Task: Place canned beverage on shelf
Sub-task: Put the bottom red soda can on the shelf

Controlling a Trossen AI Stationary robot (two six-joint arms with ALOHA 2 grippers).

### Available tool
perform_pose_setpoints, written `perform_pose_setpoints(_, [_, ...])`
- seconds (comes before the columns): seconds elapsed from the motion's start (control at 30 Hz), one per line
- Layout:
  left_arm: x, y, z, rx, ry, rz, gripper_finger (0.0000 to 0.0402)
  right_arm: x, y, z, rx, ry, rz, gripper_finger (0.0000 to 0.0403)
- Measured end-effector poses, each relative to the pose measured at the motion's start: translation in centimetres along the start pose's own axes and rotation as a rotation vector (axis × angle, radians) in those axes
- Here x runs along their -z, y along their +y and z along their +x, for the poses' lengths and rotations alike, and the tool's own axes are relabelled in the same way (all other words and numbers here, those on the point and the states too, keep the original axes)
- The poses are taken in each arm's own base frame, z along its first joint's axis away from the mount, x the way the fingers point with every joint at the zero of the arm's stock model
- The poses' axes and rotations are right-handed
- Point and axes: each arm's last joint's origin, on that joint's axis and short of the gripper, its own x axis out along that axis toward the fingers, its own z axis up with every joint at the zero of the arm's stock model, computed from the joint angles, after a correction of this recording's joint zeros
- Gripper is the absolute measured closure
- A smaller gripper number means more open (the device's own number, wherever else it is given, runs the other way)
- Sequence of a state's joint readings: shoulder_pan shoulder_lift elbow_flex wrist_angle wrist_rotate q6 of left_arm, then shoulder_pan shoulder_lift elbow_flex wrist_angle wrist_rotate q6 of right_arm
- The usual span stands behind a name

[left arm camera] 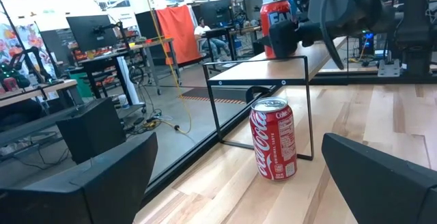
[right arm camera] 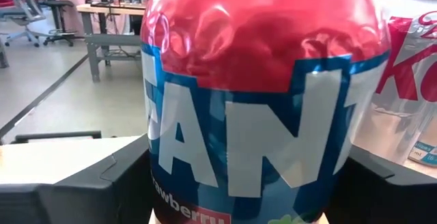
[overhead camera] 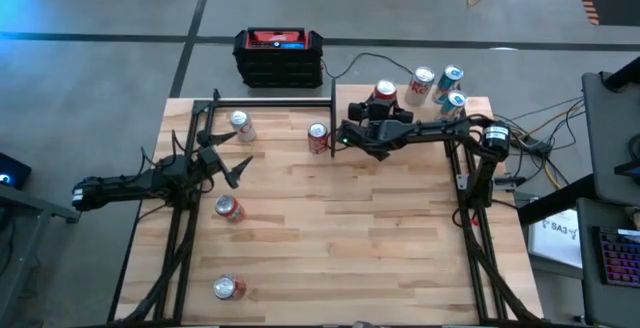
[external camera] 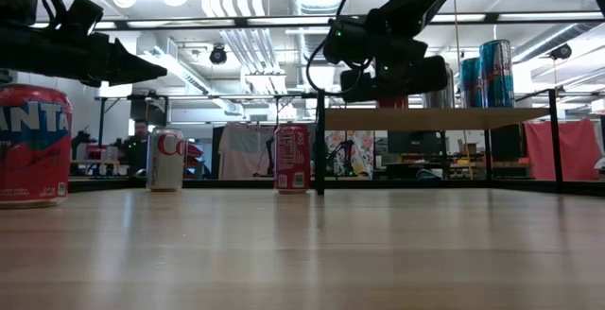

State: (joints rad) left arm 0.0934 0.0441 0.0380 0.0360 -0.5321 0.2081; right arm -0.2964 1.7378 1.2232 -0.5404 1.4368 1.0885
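Standing upright on the shelf [overhead camera: 420, 108], long axis vertical, the Fanta can [right arm camera: 263, 115] is red with a blue band and big white letters, and it sits between the fingers of the right gripper [overhead camera: 375, 108], which close around its sides without my being able to tell whether they press it. The right wrist view fills almost wholly with this can and shows the dark fingers [right arm camera: 102, 176] flanking its lower body, with a silver Coke can [right arm camera: 403, 94] just beside it; the high view shows instead where all this lies: at the left end of the shelf, at the far right of the table [overhead camera: 350, 228], with three more cans [overhead camera: 440, 86] grouped farther right on the same board. The left wrist view gives the shelf as a pale board on thin black posts, the red can on it held by the other arm, and a Coca-Cola can [left arm camera: 274, 138] upright on the table in front of the posts. The low view shows the shelf raised above the table, two tall blue cans [external camera: 488, 72] on it, and a big Fanta can [external camera: 33, 145] near the lens. The left gripper [overhead camera: 225, 163] hangs over the table's left side, jaws wide and empty, among loose cans
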Motion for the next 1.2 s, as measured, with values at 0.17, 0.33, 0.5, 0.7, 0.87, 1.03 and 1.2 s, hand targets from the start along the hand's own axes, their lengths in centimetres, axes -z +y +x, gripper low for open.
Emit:
perform_pose_setpoints(0.17, [0.0,0.0,0.0,-0.001,0.000,0.000,0.0003,-0.1,-0.2,1.1,0.032,0.000,0.004,0.0105])
perform_pose_setpoints(0.33, [0.0,0.0,0.0,0.000,0.000,0.000,0.0003,-0.3,-0.3,1.8,0.053,0.001,0.018,0.0105])
perform_pose_setpoints(0.5, [0.0,0.0,0.0,0.000,0.000,0.000,0.0003,-0.4,-0.5,2.5,0.073,0.002,0.021,0.0105])
perform_pose_setpoints(0.7, [0.0,0.0,0.0,0.000,0.000,0.000,0.0003,-0.4,-0.6,3.0,0.089,0.001,0.024,0.0104])
perform_pose_setpoints(0.87, [0.0,0.0,0.0,0.000,0.000,0.000,0.0003,-0.5,-0.7,3.3,0.097,0.000,0.027,0.0104])
perform_pose_setpoints(1.03, [0.0,0.0,0.0,0.000,0.000,0.000,0.0003,-0.5,-0.8,3.8,0.112,0.000,0.035,0.0104])
perform_pose_setpoints(1.2, [0.0,0.0,0.0,0.000,0.000,0.000,0.0003,-0.7,-0.7,4.2,0.120,-0.003,0.061,0.0103])
